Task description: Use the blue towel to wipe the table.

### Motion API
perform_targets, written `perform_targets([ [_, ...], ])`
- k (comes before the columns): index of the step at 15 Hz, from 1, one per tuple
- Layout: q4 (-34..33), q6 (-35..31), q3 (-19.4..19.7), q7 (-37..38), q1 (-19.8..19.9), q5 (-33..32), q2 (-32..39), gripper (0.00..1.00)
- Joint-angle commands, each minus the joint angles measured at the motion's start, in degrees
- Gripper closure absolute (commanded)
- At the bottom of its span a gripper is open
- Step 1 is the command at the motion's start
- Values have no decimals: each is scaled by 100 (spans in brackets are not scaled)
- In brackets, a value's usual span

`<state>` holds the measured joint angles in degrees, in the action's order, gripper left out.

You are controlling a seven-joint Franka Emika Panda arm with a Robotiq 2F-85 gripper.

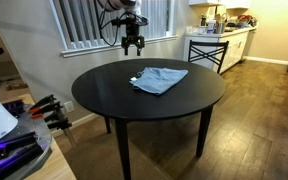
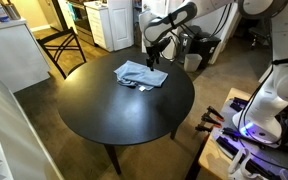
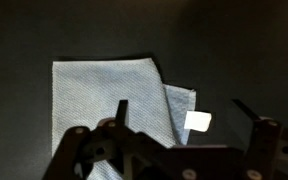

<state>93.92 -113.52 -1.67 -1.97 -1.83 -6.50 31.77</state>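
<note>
The blue towel (image 1: 160,79) lies loosely folded on the far half of the round black table (image 1: 114,95). It also shows in an exterior view (image 2: 141,73) and in the wrist view (image 3: 109,105), where a white tag (image 3: 197,121) sticks out at its edge. My gripper (image 1: 133,43) hangs open and empty well above the towel. It shows above the towel in an exterior view (image 2: 152,55). In the wrist view the two fingers (image 3: 184,112) are spread wide over the towel's edge.
A black metal-framed chair (image 1: 206,50) stands behind the table by the kitchen counter (image 1: 234,35); it shows in an exterior view (image 2: 64,48). Window blinds (image 1: 94,20) are behind the arm. A desk with tools and a lit device (image 1: 14,135) stands near the table.
</note>
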Motion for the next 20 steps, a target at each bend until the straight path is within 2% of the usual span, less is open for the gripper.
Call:
perform_targets([
  [1, -839, 228, -147, -562, 240, 495, 649, 0],
  [2, -921, 148, -298, -1021, 386, 730, 718, 0],
  [5, -1043, 89, -351, -1406, 424, 808, 735, 0],
  [7, -997, 26, -223, -1136, 307, 660, 756, 0],
  [15, -1102, 27, -249, -1168, 302, 664, 739, 0],
  [17, -911, -648, -183, -936, 253, 651, 766, 0],
  [20, -1253, -1319, -178, -808, 271, 710, 1294, 0],
])
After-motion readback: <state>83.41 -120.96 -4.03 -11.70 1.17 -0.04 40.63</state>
